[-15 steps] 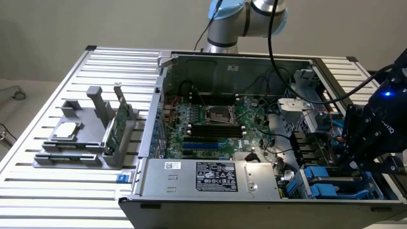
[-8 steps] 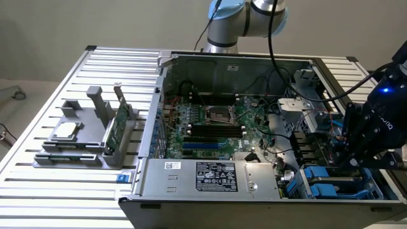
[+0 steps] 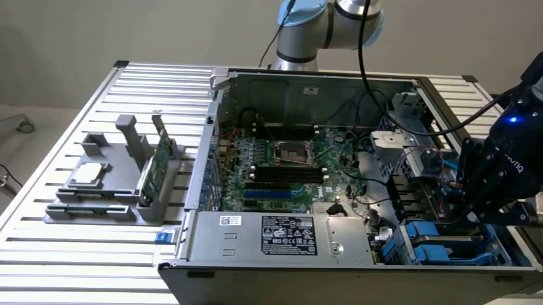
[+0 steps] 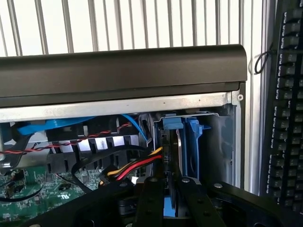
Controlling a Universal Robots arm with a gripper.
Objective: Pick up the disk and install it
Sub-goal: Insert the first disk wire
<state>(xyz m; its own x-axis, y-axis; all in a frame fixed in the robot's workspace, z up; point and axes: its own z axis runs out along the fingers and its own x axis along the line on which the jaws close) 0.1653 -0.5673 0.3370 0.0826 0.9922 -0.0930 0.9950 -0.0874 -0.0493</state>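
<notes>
Gripper (image 4: 169, 189) clenched on the disk (image 4: 171, 142), edge-on: thin dark slab, blue carrier rails (image 4: 191, 142). It sits upright in the drive bay (image 3: 441, 244) at the case's (image 3: 254, 251) 4 o'clock corner.

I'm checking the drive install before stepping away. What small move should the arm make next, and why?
Probably a short, straight push deeper into the bay. In the wrist view the claw pinches the disk edge-on, its blue carrier rails lined up in the drive bay but seemingly not fully seated.
</notes>
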